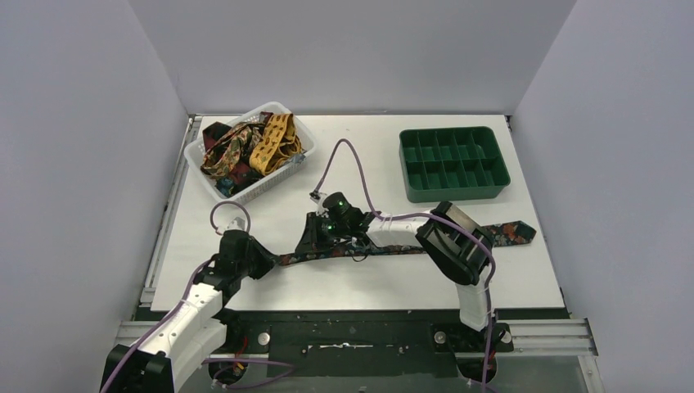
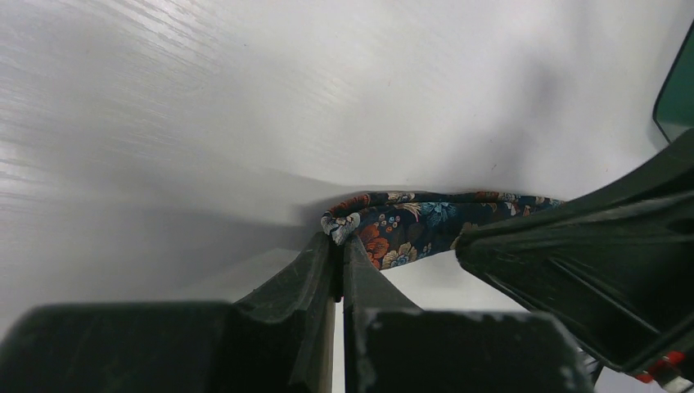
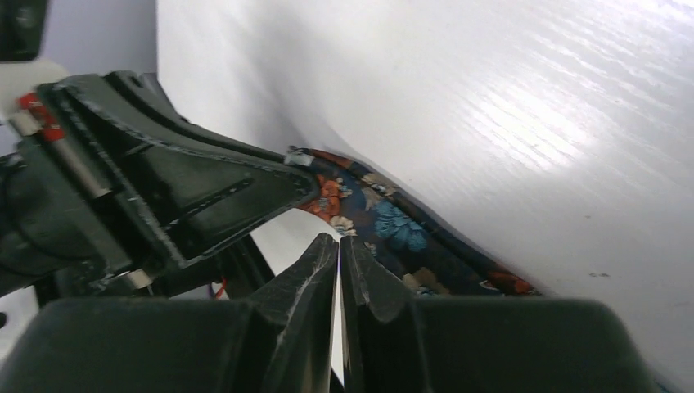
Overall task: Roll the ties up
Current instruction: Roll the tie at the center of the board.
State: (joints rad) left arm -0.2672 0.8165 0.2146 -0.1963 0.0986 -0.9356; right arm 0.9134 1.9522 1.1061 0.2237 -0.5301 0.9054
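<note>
Left gripper (image 2: 339, 244) is clamped on the narrow end of the floral tie (image 2: 409, 223), likely anchoring it stretched along the table (image 1: 368, 164) front. Right gripper (image 3: 338, 250), jaws together just beside, seems poised to start rolling; whether it pinches fabric is unclear.

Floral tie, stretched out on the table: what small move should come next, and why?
Probably turn the left end effector to curl the narrow end over onto the floral tie, starting the roll: it is shut on that end, the right end effector is shut close beside it, and the rest lies unrolled.
</note>
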